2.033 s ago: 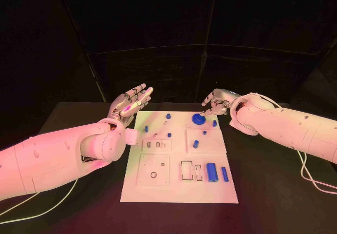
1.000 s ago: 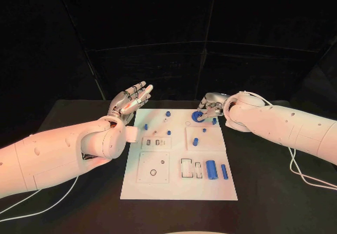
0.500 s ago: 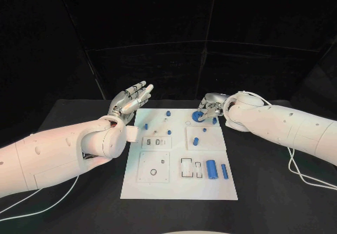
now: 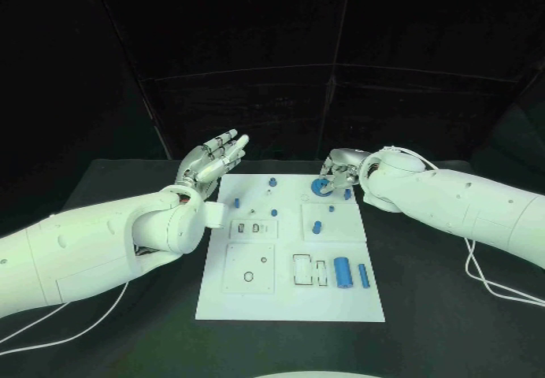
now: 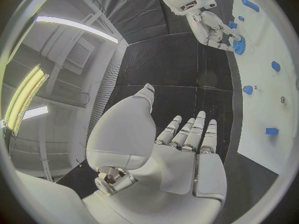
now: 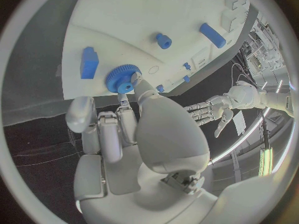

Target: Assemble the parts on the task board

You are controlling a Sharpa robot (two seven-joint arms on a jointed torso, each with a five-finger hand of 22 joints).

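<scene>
Right hand [image 4: 341, 175] crept onto blue gear [image 4: 323, 187], board's [image 4: 290, 299] 1 o'clock corner, fingers touching; grasp seemingly starting. Left hand [image 4: 211, 163] stayed wide, empty.

no legible text, labels or numbers anywhere; task board [image 4: 290, 303] markings are just cutout outlines, nothing printed that can be read

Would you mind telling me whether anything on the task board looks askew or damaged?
Nothing stands out: the task board lies flat and the blue parts look intact. The right hand touches the blue gear.
</scene>
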